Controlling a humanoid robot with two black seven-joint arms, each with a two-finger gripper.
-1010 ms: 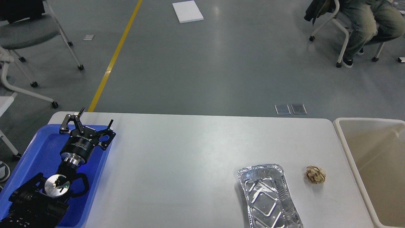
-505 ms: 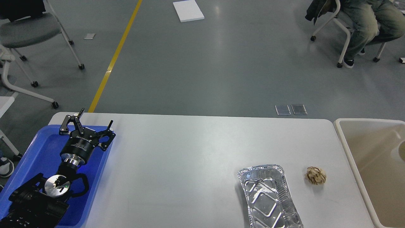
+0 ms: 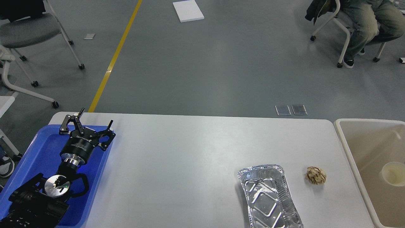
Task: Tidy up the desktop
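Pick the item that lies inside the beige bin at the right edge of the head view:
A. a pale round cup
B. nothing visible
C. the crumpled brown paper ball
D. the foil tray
A: a pale round cup sits inside the beige bin, while the crumpled paper ball and the foil tray both lie out on the desktop, left of the bin.

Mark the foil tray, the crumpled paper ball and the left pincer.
Crinkled silver foil tray [image 3: 269, 198]: head view, its floor.
Crumpled brown paper ball [image 3: 315, 175]: head view, its middle.
Black left pincer [image 3: 95, 118]: head view, between fingertips.
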